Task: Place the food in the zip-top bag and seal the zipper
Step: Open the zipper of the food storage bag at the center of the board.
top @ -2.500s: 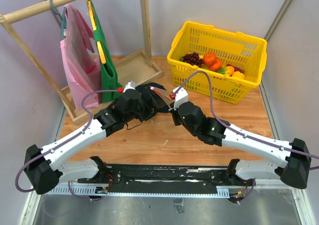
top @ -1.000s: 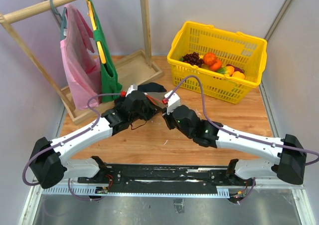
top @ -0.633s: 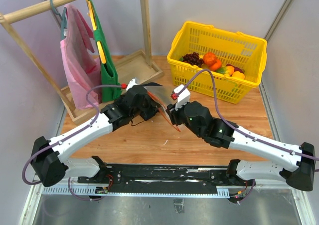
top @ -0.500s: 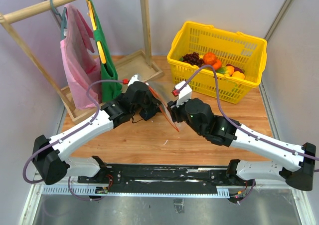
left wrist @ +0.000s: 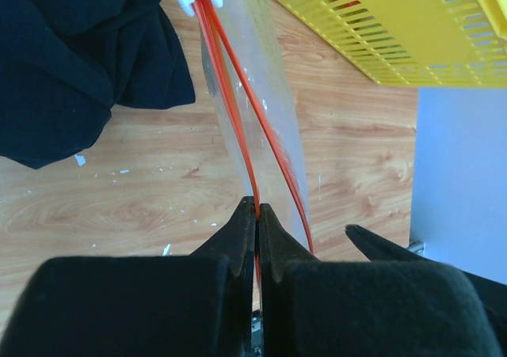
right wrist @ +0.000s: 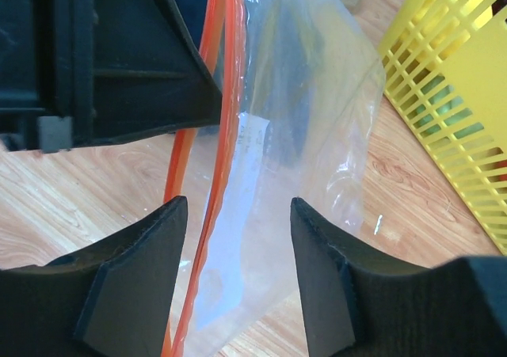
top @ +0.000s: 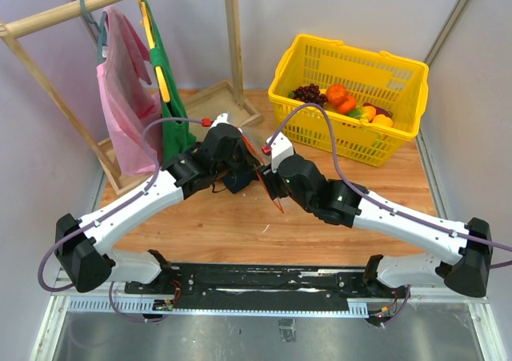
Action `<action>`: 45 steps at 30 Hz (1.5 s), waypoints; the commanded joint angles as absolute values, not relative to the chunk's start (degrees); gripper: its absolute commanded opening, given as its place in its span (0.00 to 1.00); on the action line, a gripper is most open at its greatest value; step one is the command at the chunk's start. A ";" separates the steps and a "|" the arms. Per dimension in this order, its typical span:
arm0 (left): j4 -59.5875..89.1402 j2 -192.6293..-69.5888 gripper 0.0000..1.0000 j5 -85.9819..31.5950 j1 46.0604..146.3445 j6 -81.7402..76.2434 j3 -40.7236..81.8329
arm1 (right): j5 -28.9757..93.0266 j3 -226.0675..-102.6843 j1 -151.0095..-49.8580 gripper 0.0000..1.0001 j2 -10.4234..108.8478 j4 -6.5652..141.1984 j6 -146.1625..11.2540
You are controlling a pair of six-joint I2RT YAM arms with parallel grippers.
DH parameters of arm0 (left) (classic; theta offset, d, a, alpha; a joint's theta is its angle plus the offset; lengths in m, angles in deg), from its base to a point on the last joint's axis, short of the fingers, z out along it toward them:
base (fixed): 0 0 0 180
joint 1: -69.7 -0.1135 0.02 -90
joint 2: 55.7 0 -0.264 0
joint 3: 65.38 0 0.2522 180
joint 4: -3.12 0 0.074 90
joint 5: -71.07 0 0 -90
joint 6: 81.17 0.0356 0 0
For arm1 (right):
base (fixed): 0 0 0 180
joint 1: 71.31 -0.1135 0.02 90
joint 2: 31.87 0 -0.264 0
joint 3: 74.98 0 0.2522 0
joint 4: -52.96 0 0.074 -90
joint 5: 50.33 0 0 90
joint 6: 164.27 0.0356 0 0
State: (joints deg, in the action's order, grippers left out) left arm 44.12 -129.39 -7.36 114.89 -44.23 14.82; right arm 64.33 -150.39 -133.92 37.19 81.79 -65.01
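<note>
Zip-top bag (right wrist: 309, 135) is hanging at table centre, the left gripper (left wrist: 257, 214) clamping its zipper (left wrist: 238, 127); the right gripper (right wrist: 238, 206) is gaping nearby, food (top: 340, 97) sitting in a basket (top: 364, 50) at two o'clock.

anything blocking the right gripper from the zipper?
Nothing visible. The zipper runs through the gap of the open right gripper, with the clear zip-top bag beside it. The left gripper pinches the zipper farther up, not across the path.
</note>
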 commanded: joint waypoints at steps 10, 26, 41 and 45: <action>47.18 -130.64 0.00 -9.32 115.67 -41.06 17.73 | 77.09 -152.51 -130.70 0.49 40.47 89.90 -63.50; 45.79 -129.57 0.20 -9.81 115.93 -44.57 16.13 | 74.64 -153.87 -129.40 0.01 42.33 87.62 -61.30; 40.28 -129.21 0.40 -11.28 116.82 -52.03 12.29 | 75.99 -152.43 -130.03 0.01 41.61 83.22 -47.29; 41.44 -129.17 0.31 -9.35 117.08 -50.92 13.16 | 75.84 -154.17 -130.03 0.01 42.32 84.32 -47.78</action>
State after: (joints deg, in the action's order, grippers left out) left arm 42.38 -130.51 -11.34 116.33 -50.81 12.87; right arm 73.93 -152.12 -130.05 42.81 84.85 -50.11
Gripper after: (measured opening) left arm 0.360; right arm 0.010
